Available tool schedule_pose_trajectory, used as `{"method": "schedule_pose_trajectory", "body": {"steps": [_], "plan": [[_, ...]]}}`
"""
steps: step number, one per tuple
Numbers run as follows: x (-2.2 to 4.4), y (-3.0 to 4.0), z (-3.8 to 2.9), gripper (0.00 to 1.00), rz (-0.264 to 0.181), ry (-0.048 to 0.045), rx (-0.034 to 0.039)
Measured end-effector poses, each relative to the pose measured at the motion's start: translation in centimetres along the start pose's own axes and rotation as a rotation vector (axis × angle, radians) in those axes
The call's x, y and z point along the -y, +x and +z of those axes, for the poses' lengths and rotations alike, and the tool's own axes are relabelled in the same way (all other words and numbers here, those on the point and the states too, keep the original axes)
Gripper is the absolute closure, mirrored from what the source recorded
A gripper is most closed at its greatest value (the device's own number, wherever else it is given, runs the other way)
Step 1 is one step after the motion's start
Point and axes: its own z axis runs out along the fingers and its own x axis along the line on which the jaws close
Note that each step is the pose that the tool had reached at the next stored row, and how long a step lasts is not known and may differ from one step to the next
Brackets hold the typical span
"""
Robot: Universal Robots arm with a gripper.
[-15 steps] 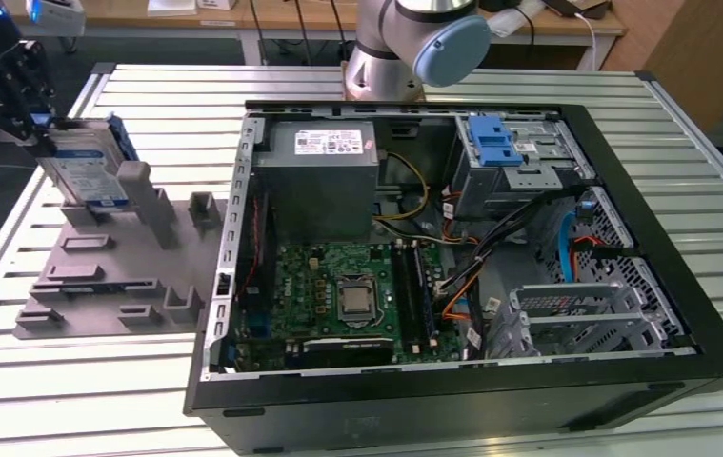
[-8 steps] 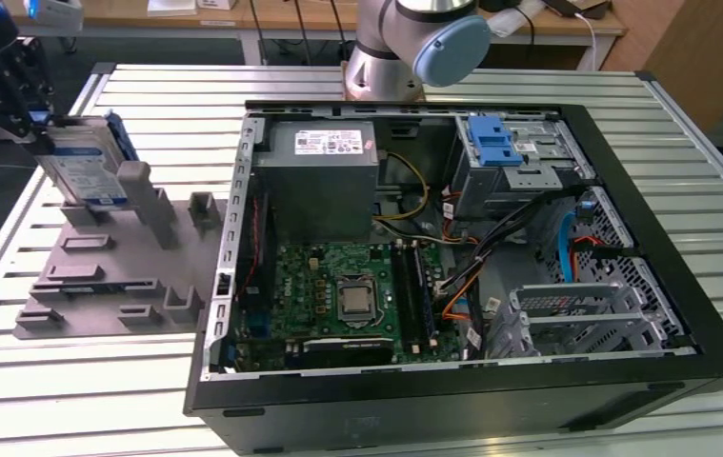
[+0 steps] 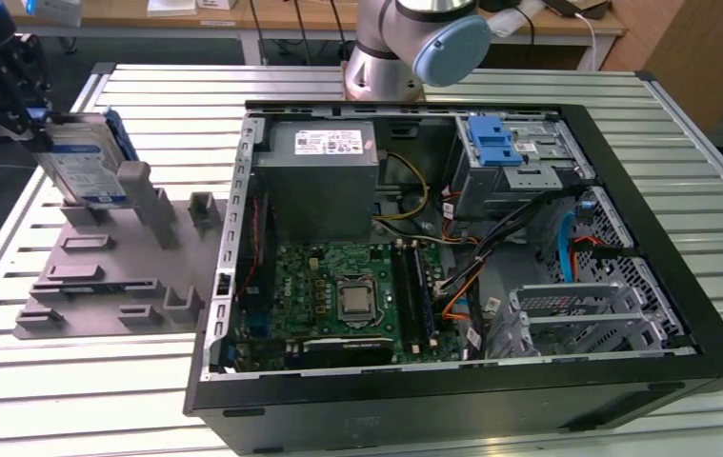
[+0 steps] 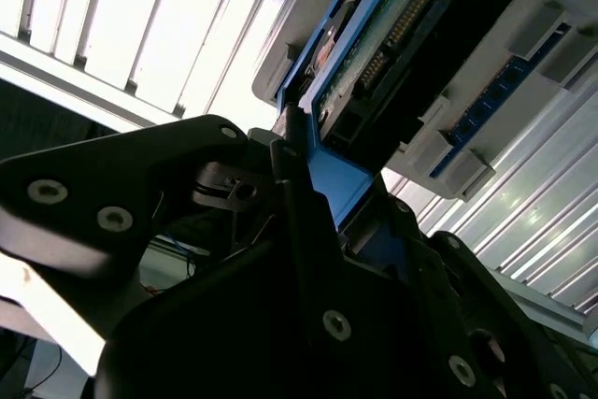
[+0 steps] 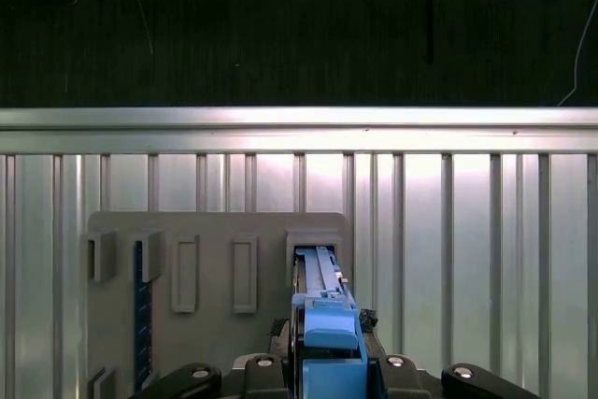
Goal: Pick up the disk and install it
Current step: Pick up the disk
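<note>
Your tool (image 3: pixel 33 119) is clamped on the upper edge of the disk (image 3: pixel 82 162). The disk stands on edge at the grey holder (image 3: pixel 107 276) on the counter (image 3: pixel 82 381), at the exterior view's left, beside the open computer case (image 3: pixel 666 371).

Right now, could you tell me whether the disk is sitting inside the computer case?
No, in the exterior view the disk stands on edge at the grey fixture outside the computer case, gripped by the tool.

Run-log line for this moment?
gripper: shut on disk | disk: upright, at grey holder | computer case: open, disk not installed
</note>
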Motion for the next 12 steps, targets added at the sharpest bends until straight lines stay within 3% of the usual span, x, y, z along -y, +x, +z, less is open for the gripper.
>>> {"method": "schedule_pose_trajectory", "body": {"steps": [12], "plan": [[0.01,-0.01,-0.89,0.64,0.0,0.0,0.0]]}}
